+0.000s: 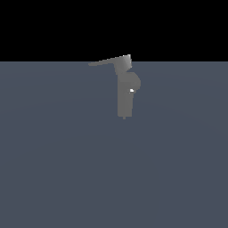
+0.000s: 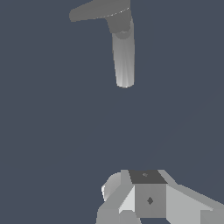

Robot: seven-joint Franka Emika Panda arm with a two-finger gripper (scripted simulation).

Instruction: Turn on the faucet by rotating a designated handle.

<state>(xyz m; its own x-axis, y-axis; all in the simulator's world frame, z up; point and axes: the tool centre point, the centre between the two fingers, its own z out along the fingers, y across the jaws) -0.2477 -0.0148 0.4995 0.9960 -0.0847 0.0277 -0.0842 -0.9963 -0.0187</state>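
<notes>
The grey faucet (image 1: 124,95) stands upright in the middle of the exterior view, with a rounded bulge, a small white dot and a thin spike at its bottom. The handle (image 1: 107,61), a flat tapering bar, sticks out from the top block toward the exterior view's left. The wrist view also shows the faucet (image 2: 124,57) and the handle (image 2: 98,9). My gripper (image 2: 146,176) shows only in the wrist view, well apart from the faucet and touching nothing. Its fingers read as one block with no gap, holding nothing. The arm is out of the exterior view.
A plain blue-grey floor (image 1: 62,169) spreads around the faucet. A black background lies above the horizon line.
</notes>
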